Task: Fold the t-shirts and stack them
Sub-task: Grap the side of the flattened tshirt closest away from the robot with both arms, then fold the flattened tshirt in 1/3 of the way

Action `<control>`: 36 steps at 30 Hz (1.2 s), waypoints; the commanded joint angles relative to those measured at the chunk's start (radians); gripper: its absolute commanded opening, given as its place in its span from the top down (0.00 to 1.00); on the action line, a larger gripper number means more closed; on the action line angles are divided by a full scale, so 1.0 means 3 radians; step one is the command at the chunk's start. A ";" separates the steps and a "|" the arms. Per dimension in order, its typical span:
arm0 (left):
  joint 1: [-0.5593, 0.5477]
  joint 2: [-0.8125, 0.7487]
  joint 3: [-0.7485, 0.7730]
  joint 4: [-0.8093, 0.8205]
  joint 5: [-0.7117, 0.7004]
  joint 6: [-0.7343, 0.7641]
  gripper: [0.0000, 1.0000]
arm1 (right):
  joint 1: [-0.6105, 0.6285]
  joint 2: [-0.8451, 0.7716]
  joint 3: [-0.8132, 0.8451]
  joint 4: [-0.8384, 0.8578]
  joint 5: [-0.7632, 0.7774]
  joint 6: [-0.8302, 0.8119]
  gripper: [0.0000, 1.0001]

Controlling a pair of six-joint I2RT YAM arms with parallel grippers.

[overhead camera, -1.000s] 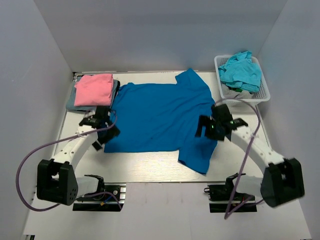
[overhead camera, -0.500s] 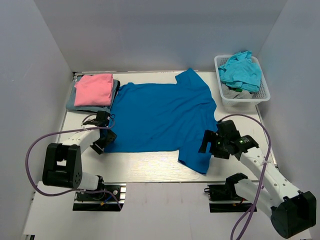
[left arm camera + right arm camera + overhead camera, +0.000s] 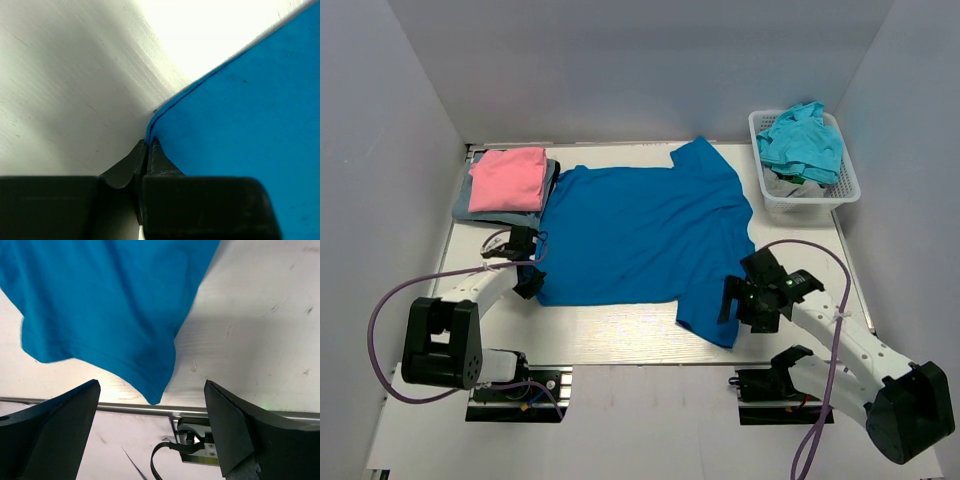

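Royal-blue t-shirt [image 3: 640,235]: spread flat on the counter [image 3: 620,335], with 1 sleeve toward the far edge and the near sleeve [image 3: 715,315] lying out at its near-right corner.

Left gripper [image 3: 528,285]: positioned at the near-left corner of the royal-blue t-shirt. Seen from the left wrist [image 3: 147,150] with fingers pressed together, pinching the doubled hem of that corner low against the counter.

Right gripper [image 3: 745,300]: positioned just right of the near sleeve of the royal-blue t-shirt. Seen from the right wrist [image 3: 150,390] with fingers spread wide and holding nothing, the tip of the sleeve hem lying below the gap between them. Contact with the fabric: cannot tell.

Pink t-shirt [image 3: 508,178]: folded, at the far-left of the royal-blue t-shirt, stacked on 1 folded grey-blue t-shirt [image 3: 462,208]. Stack just beside the far end of the bottom hem of the royal-blue t-shirt.

Turquoise t-shirt [image 3: 802,140]: crumpled, heaped in the white basket [image 3: 848,185], at the far-right of the royal-blue t-shirt. Basket near the far sleeve, not touching it.
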 commanded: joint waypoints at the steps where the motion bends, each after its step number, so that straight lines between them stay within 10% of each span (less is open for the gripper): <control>1: 0.0007 0.0019 -0.0154 -0.0188 0.0156 -0.0049 1.00 | 0.0132 0.0035 -0.0036 -0.0067 -0.0004 0.0165 0.10; 12: 0.0007 -0.0073 -0.0088 -0.0331 0.0156 -0.0049 1.00 | 0.0556 0.0628 -0.0230 0.0419 -0.0188 0.0390 0.22; 18: 0.0007 -0.0134 -0.0088 -0.0371 0.0258 -0.0049 1.00 | 0.0541 0.0654 -0.0323 0.0491 -0.0276 0.0503 1.00; 36: 0.0007 -0.0088 0.0556 -0.0653 0.0498 0.0130 1.00 | -0.0010 0.1026 0.1133 0.0199 -0.0056 0.0182 1.00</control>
